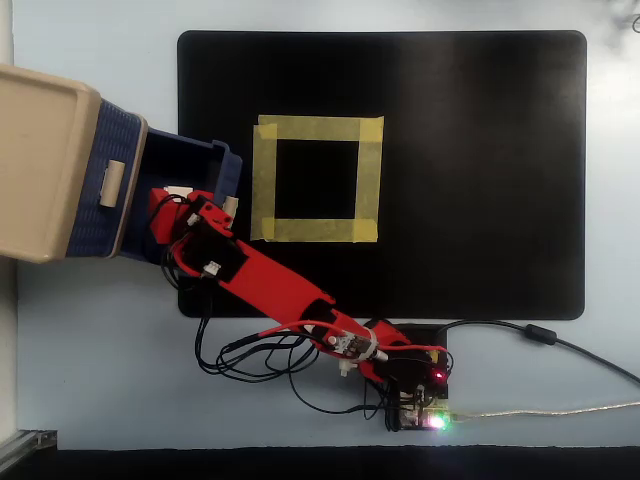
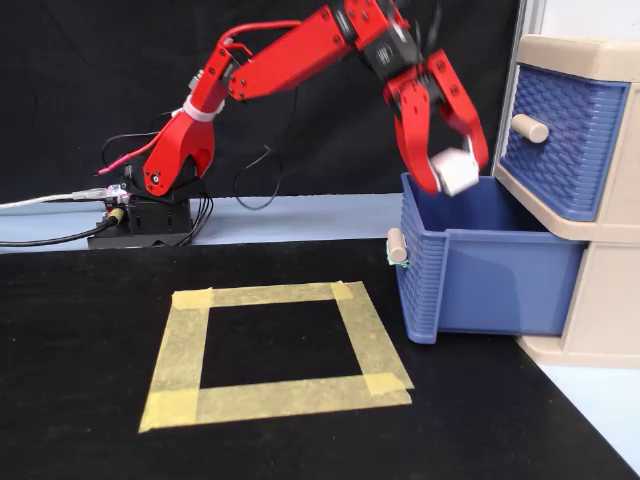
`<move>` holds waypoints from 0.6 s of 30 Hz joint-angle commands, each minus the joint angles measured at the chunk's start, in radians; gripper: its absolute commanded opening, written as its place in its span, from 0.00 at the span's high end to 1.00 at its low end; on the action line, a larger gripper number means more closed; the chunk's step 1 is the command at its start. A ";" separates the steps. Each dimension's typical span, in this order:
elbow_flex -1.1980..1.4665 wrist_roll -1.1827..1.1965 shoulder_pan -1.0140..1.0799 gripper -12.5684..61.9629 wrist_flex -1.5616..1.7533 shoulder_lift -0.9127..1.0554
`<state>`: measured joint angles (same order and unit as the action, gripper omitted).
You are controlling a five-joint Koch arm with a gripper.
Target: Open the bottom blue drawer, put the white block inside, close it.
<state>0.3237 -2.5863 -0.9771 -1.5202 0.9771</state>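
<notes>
The bottom blue drawer (image 2: 500, 265) (image 1: 190, 160) stands pulled out of the beige cabinet (image 2: 600, 300) (image 1: 40, 160), open at the top. My red gripper (image 2: 452, 172) (image 1: 172, 197) hangs just above the drawer's opening, shut on the white block (image 2: 453, 172) (image 1: 180, 191). The block sits between the two red fingers, about level with the drawer's rim. In the overhead view the arm covers most of the block and the drawer's near wall.
The upper blue drawer (image 2: 560, 140) is shut, its beige handle (image 2: 528, 127) sticking out close to my gripper. A yellow tape square (image 2: 270, 350) (image 1: 315, 178) lies on the black mat (image 1: 470, 180). The arm's base and cables (image 1: 400, 380) sit at the mat's edge.
</notes>
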 commanded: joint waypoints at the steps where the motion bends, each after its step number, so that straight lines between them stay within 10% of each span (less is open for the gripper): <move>1: -0.049 -0.020 -0.012 0.69 0.044 0.014; 5: -0.075 -0.021 -0.015 0.38 0.091 0.015; 18: -0.110 0.141 0.121 0.38 -0.431 0.221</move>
<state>0.2347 -2.5464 -0.8882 -1.7978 1.1382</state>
